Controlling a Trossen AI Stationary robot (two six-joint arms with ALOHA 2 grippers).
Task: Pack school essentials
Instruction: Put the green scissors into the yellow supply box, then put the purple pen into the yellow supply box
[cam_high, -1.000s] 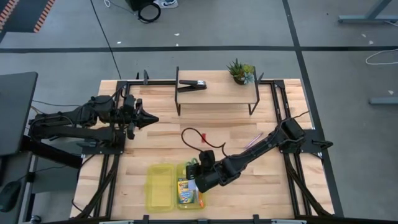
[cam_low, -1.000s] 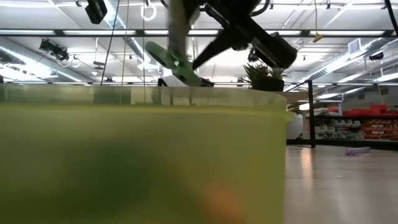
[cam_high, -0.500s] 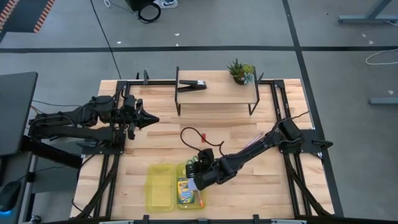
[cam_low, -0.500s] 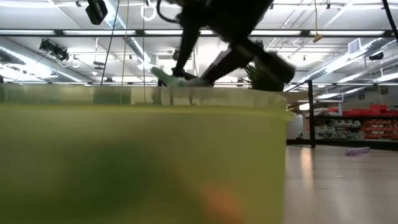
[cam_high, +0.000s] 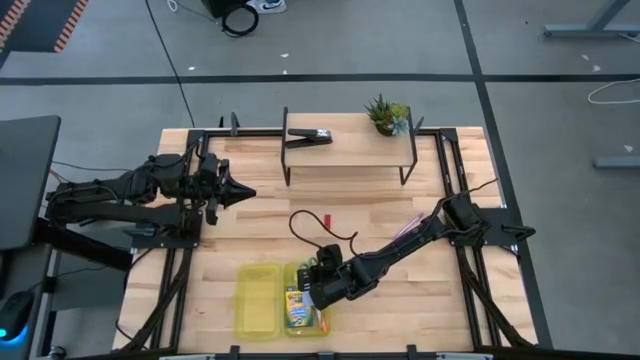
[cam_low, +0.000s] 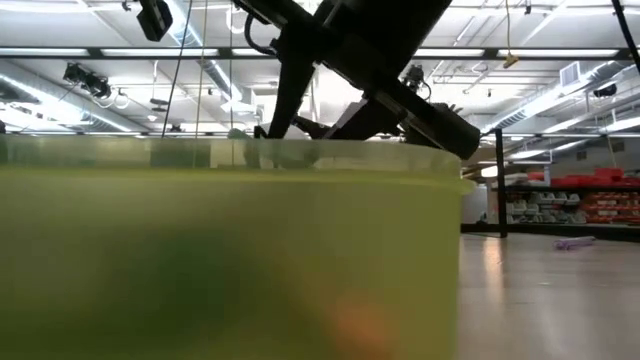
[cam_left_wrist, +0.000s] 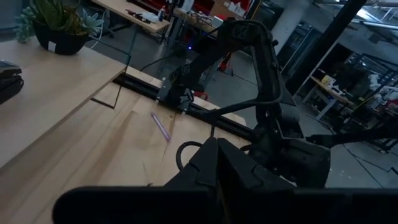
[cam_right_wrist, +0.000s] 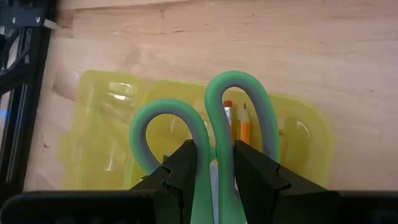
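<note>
My right gripper (cam_high: 318, 290) (cam_right_wrist: 211, 154) hangs over the open yellow-green case (cam_high: 300, 300) near the table's near edge, shut on the green-handled scissors (cam_right_wrist: 239, 106). The crayon box (cam_high: 297, 308) and an orange pencil (cam_right_wrist: 244, 130) lie in the case. The pink-purple pencil (cam_high: 408, 228) and the short red piece (cam_high: 327, 220) lie flat on the table. My left gripper (cam_high: 238, 190) is shut and waits at the table's left. In the low view the case wall (cam_low: 230, 260) hides the scissors. My right gripper pinches the scissors between its two fingers (cam_right_wrist: 186, 168) at the neck where the two handle loops meet (cam_right_wrist: 212, 140). It comes slanting down from the table's right. The loops stick out past the fingertips over the case. The blades are hidden between the fingers.
The case's open lid (cam_high: 258, 300) lies to the left of the case. A black cable (cam_high: 300, 222) loops in the air behind the right gripper. At the far edge stands a low shelf (cam_high: 350, 150) with a black clip-like tool (cam_high: 310, 137) and a potted plant (cam_high: 387, 115).
My right gripper has gone down toward the case, still shut on the scissors. In the low view the green handles stood above the case rim a second ago and have sunk behind it.
</note>
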